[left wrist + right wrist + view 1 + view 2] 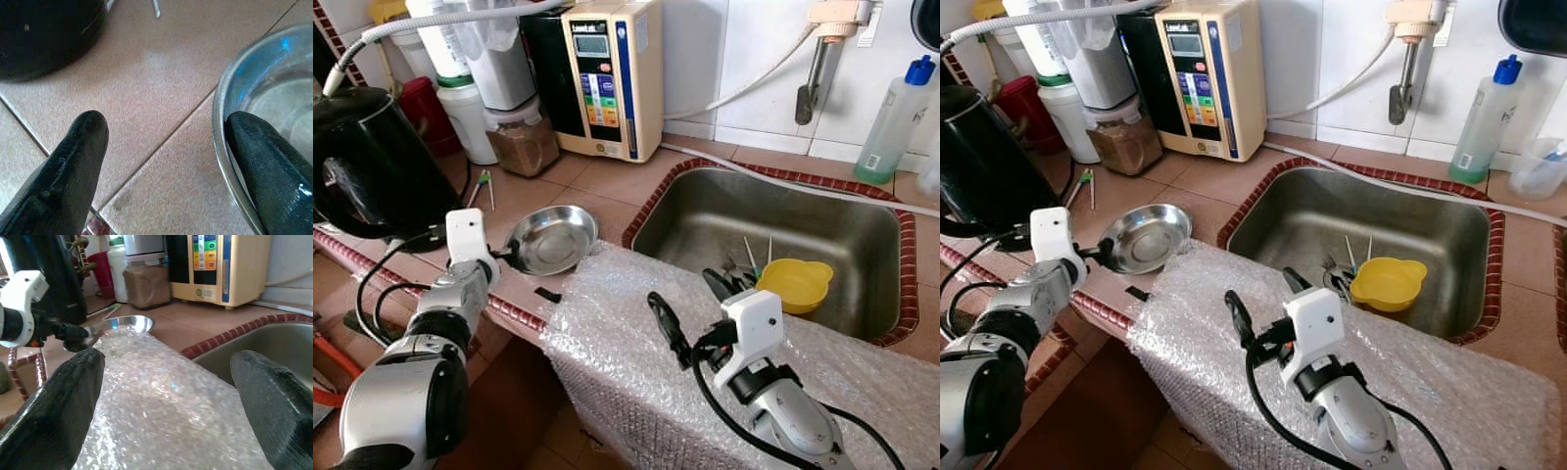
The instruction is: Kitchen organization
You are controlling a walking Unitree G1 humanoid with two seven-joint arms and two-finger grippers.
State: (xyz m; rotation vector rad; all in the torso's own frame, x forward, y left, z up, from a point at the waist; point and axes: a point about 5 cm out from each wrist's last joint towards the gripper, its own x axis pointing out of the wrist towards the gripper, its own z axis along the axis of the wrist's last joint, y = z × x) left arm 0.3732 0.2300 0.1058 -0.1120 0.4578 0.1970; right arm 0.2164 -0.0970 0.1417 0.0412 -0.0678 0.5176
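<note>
We are reaching our left end effector (505, 257) to the steel bowl (551, 238) on the tiled surface (607, 181), fingers apart straddling its rim; next we need to close. Our right end effector (690, 315) is hovering open over bubble wrap (636, 372).

The shiny silver round metal bowl (551, 238) sits on the terracotta-brown tiled desk (607, 181), whose edge carries a dark red and white mottled trim. A clear sheet of bubble wrap (636, 362) shows a dotted, glinting pattern. In the grey steel sink (724, 220) lies a bright yellow plastic bowl (795, 283). A glossy black kettle (372, 162) stands beside a cream water machine (612, 73) with a blue stripe and coloured buttons. A pale green bottle (895, 121) has a blue cap
</note>
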